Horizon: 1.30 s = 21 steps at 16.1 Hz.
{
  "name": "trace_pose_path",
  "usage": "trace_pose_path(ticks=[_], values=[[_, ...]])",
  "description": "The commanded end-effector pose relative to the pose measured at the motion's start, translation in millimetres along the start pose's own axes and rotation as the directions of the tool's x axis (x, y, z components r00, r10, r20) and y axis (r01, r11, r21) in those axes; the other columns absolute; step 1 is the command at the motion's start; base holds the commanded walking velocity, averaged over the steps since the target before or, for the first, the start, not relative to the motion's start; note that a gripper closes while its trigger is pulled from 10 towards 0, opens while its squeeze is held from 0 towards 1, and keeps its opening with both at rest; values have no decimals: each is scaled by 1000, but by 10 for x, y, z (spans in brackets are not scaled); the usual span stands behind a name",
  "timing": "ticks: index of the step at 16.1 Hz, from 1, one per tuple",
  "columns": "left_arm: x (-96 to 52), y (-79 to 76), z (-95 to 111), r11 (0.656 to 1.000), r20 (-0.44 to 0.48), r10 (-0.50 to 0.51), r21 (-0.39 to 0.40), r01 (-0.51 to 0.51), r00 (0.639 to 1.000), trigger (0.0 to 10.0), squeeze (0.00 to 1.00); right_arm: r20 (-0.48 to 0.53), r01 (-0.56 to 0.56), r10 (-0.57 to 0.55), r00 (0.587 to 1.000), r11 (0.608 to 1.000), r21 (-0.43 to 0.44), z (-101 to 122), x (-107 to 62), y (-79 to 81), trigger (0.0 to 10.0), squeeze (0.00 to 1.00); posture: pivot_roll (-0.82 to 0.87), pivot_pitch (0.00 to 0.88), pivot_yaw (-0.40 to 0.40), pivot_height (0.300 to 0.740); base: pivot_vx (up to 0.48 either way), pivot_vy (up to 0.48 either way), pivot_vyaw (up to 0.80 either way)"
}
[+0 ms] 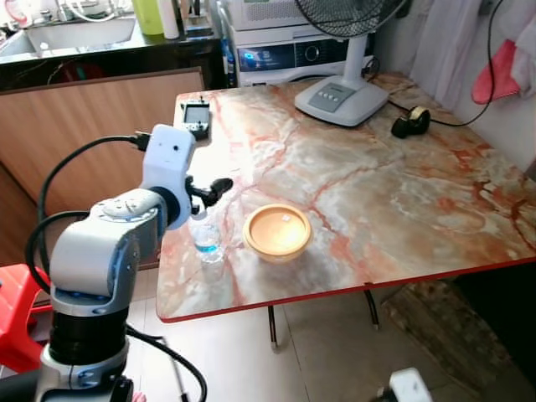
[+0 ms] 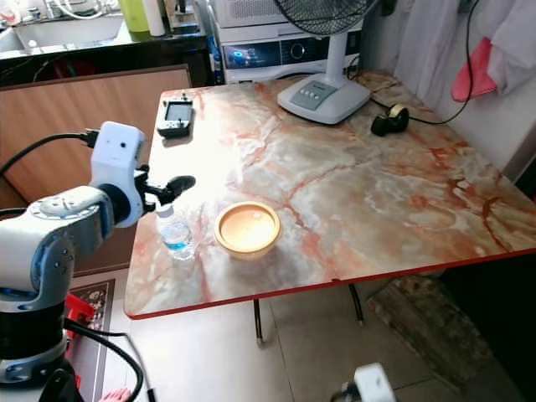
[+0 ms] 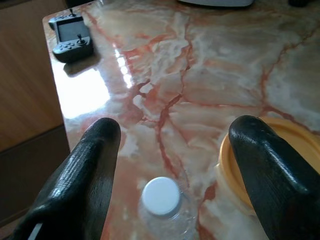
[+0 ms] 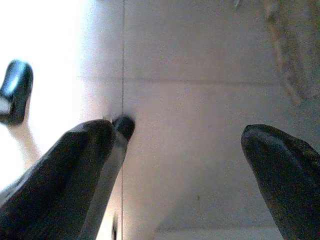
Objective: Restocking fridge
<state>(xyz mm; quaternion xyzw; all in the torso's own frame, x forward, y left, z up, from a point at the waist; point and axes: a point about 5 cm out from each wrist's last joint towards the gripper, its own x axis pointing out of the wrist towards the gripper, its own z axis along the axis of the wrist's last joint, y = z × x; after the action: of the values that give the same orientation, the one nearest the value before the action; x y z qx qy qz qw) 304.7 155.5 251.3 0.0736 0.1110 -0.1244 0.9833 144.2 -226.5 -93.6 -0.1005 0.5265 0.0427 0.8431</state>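
My left gripper (image 3: 172, 150) hovers above a small clear water bottle (image 1: 207, 237) with a white cap (image 3: 161, 195), its two black fingers (image 3: 87, 175) spread wide apart, one on each side of the cap and not touching it. The bottle stands upright near the near left corner of a marble-patterned table (image 1: 402, 209) with a red edge. Just to the right of the bottle sits a shallow yellow bowl (image 1: 277, 231); the two are close, though I cannot tell whether they touch. At the far left of the table lies a dark handheld controller (image 1: 196, 117) with a small screen. The white base of a standing fan (image 1: 342, 99) rests at the far side, and a roll of black tape (image 1: 411, 122) lies to its right. My right gripper (image 4: 175, 145) hangs low over the pale tiled floor (image 4: 200, 90), fingers held apart and gripping nothing. A red stool (image 1: 17, 314) stands at the near left beside my arm
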Motion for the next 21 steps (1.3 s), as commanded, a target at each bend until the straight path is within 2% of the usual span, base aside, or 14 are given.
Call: trace_pose_path(ticks=[1,3,9,15,21], values=[[-11,58,-55,1000,-38,19,-12,-19,999,10000,0,-33,4,-4,999,1000,-11,-102,-11,19,10000,0,222,0,18,740,0,0,0],[-16,98,-91,998,-50,52,-27,-54,997,10000,0,-41,-3,4,999,1000,20,-168,-21,37,10000,0,222,0,19,740,0,0,0],[-14,118,-278,999,-126,27,-19,-30,992,10000,0,-18,22,-21,1000,999,32,-155,-28,-8,10000,0,216,0,14,740,0,0,0],[118,148,-436,998,-146,48,-25,-52,988,10000,0,-21,32,-31,999,998,48,-161,-28,-8,10000,0,198,0,-8,740,0,0,0],[239,117,-432,999,-123,34,-28,-38,992,10000,0,-17,36,-35,999,998,60,-139,-27,-27,10000,0,183,0,-13,740,0,0,0]])
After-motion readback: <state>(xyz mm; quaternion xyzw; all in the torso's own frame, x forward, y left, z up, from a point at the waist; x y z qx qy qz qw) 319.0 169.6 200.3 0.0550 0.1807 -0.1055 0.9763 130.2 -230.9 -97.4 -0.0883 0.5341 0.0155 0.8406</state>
